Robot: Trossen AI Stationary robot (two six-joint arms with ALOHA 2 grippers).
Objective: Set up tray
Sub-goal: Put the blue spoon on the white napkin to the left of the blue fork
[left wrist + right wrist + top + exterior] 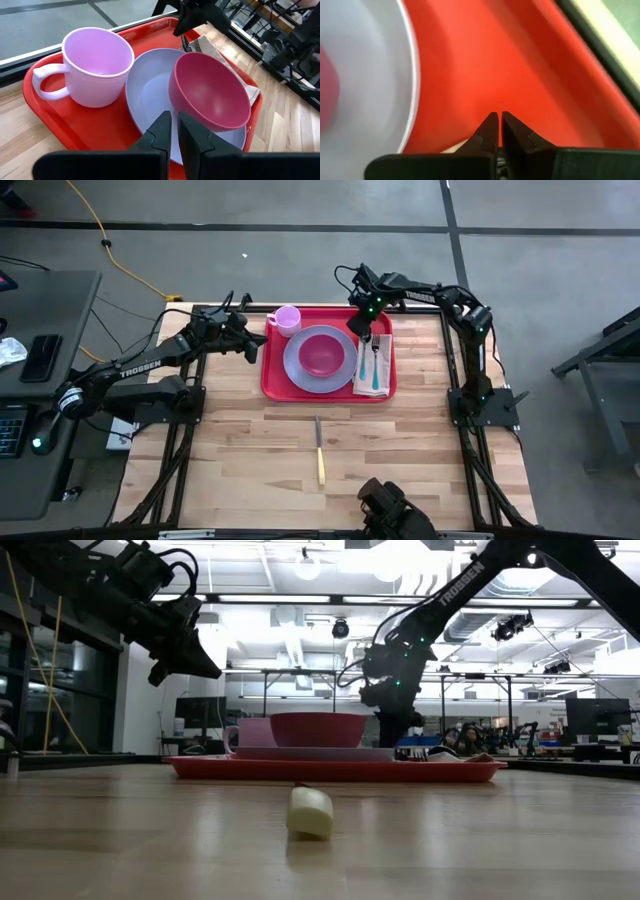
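From above, you see the large red rectangular plastic tray [328, 362] at the far middle of the wooden table [250, 450], carrying a lavender plate [300, 365], a pink bowl [322, 353] and a pale pink mug [286, 319]. The left gripper [258, 340] hovers beside the tray's left edge; the right gripper [366, 335] hangs over the tray by the napkin [372, 365]. At table height, a yellow-handled knife [309, 810] lies nearer you. Your left wrist shows fingers [161, 131] nearly together, holding nothing. Your right wrist shows fingers [490, 127] pressed together above red plastic.
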